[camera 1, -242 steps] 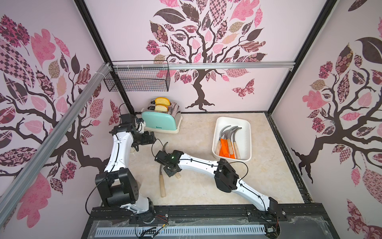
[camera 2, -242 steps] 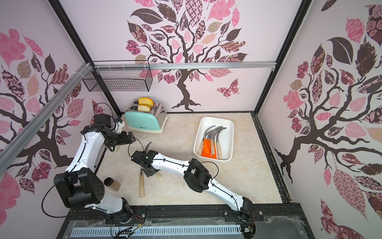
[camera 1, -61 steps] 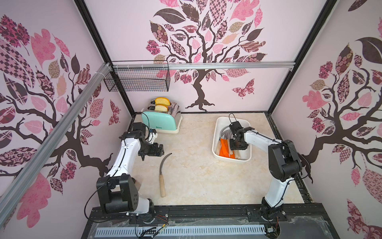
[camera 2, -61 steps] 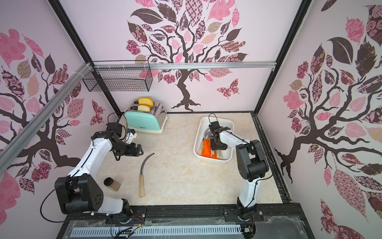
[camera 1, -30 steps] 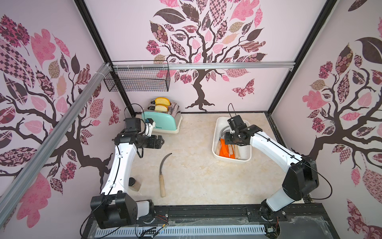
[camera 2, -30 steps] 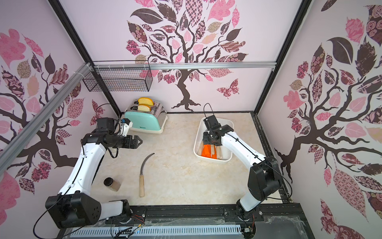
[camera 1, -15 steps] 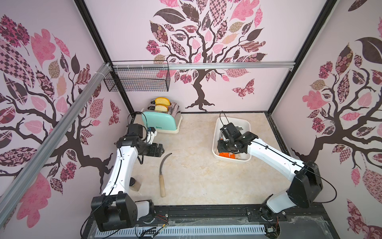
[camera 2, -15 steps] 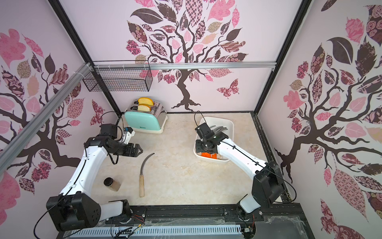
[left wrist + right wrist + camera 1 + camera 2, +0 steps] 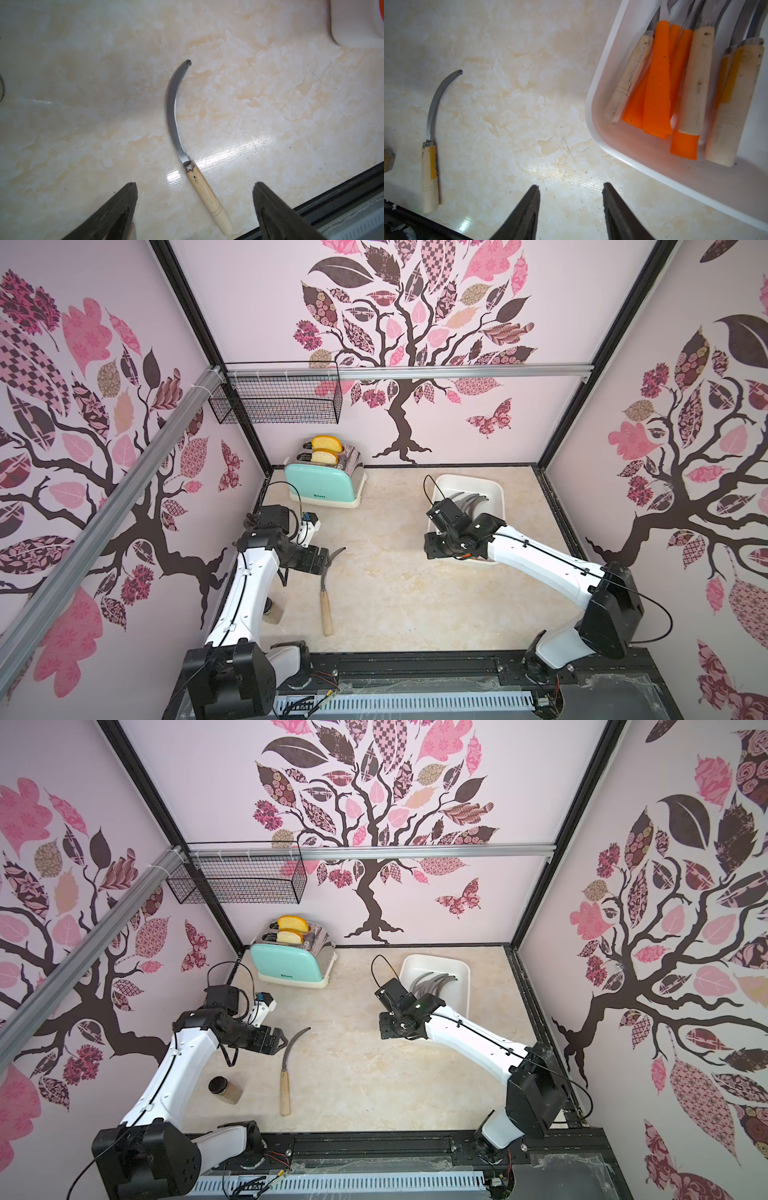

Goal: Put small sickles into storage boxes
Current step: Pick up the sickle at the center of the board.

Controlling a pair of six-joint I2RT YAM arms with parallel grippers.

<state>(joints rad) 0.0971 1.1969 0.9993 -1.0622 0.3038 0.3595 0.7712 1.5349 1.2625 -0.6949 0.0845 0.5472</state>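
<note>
Small sickles (image 9: 658,83) nearly all boxed, one wooden-handled sickle (image 9: 326,601) yet to be fetched

Most of them lie bunched in the white storage box (image 9: 496,494) at the far right of the tabletop (image 9: 395,593). The wooden-handled sickle lies flat at the near left, well apart from the box, with its blade curving toward the far side and its handle pointing near. The left end effector (image 9: 194,185) hovers over it with jaws wide apart and nothing in them. In its wrist view the handle runs between the two fingertips, untouched. The right end effector (image 9: 571,187), jaws partly apart and empty, hangs over bare tabletop just off the box's near left corner. The step in hand looks like the pickup of this last sickle. The next move likely calls for the left arm to drop straight down, straddle the pale handle across its width and close firmly. It would then lift the sickle clear and carry it right and far to the box
</note>
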